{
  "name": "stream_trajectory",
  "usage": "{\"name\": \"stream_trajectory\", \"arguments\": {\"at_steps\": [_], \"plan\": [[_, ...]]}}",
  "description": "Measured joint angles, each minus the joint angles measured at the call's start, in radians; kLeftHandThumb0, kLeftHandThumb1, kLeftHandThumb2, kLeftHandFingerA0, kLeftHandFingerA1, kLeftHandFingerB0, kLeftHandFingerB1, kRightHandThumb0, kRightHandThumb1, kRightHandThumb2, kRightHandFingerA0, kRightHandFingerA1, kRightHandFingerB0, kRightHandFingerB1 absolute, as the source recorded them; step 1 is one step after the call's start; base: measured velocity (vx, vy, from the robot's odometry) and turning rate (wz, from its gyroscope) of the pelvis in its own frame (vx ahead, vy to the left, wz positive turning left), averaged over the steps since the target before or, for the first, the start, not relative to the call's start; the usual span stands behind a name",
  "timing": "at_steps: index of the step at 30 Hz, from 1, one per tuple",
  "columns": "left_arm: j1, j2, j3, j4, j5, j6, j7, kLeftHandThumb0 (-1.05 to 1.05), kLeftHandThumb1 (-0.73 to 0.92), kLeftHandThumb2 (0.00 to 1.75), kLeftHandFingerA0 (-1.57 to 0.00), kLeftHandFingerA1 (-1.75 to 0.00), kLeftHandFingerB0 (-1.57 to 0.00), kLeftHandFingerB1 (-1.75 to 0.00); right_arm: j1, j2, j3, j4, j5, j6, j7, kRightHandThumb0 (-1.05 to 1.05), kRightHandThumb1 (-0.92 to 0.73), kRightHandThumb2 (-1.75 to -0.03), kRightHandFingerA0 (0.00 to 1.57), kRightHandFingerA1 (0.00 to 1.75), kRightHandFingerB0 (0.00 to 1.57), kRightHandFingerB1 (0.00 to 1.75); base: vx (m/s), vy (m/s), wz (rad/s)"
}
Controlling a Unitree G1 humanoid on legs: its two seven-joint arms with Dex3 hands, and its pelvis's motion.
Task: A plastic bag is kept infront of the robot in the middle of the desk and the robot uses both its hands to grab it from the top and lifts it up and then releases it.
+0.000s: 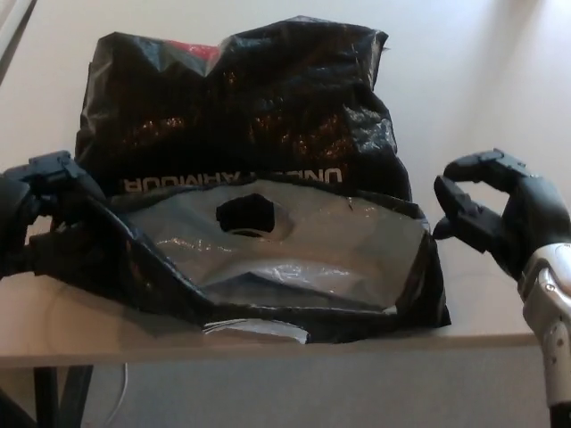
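Black, crinkled plastic fills the middle of the head view: the plastic bag (pixel 250 178) lies on the pale desk (pixel 464 80), its closed bottom toward twelve o'clock and its open mouth toward six o'clock, at the near edge of the desk. White lettering runs upside down across the bag's upper face, partly hidden by the folded-over rim of the mouth. Inside the mouth the silvery grey lining (pixel 294 250) shows, with a dark handle cut-out (pixel 247 214) near its upper middle. A patch of red (pixel 189 50) peeks out at the bag's far corner, around eleven o'clock. The left hand (pixel 40 192) sits at nine o'clock, tight against the bag's left rim; its black fingers blend with the black plastic there, so whether they pinch the rim or merely rest against it cannot be told. The right hand (pixel 495 214) stands at three o'clock, just beside the bag's right edge but apart from it, with pale desk showing between; its thumb and fingers (pixel 482 165) are curled yet spread, holding nothing. A silver wrist section (pixel 553 285) follows the right hand down toward four o'clock. At the bag's near lip, around six o'clock, a small flap of pale lining (pixel 254 330) folds outward over the desk edge.
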Motion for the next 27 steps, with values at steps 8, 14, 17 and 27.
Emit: {"name": "stream_trajectory", "arguments": {"at_steps": [8,14,17,27], "plan": [[0.017,-0.034,-0.01,-0.199,-0.059,0.056,-0.027,-0.32,0.68,0.58,-0.94,-1.75,-0.63,-1.75,0.006,0.004,0.065,-0.143,0.066,0.096,0.03,-0.48,-0.62,-0.58,0.69,1.27,0.63,0.68,0.0,0.0,0.0],[0.054,-0.045,-0.029,-0.261,-0.074,0.101,-0.033,-0.39,0.5,0.83,-1.24,-1.49,-0.94,-1.33,0.013,-0.086,0.168,-0.182,0.073,0.159,0.087,-0.87,-0.52,-0.88,0.32,0.5,0.06,0.21,0.0,0.0,0.0],[0.062,-0.046,-0.028,-0.261,-0.082,0.113,-0.034,-0.38,0.5,0.83,-1.24,-1.49,-0.95,-1.33,0.016,-0.157,0.206,-0.189,0.088,0.183,0.141,-0.85,-0.46,-0.89,0.31,0.62,0.0,0.0,0.0,0.0,0.0],[0.068,-0.047,-0.025,-0.262,-0.095,0.129,-0.036,-0.39,0.49,0.82,-1.24,-1.49,-0.95,-1.33,0.045,-0.383,0.313,-0.19,0.091,0.159,0.297,-0.83,-0.45,-0.9,0.01,0.23,0.0,0.0,0.0,0.0,0.0]]}}
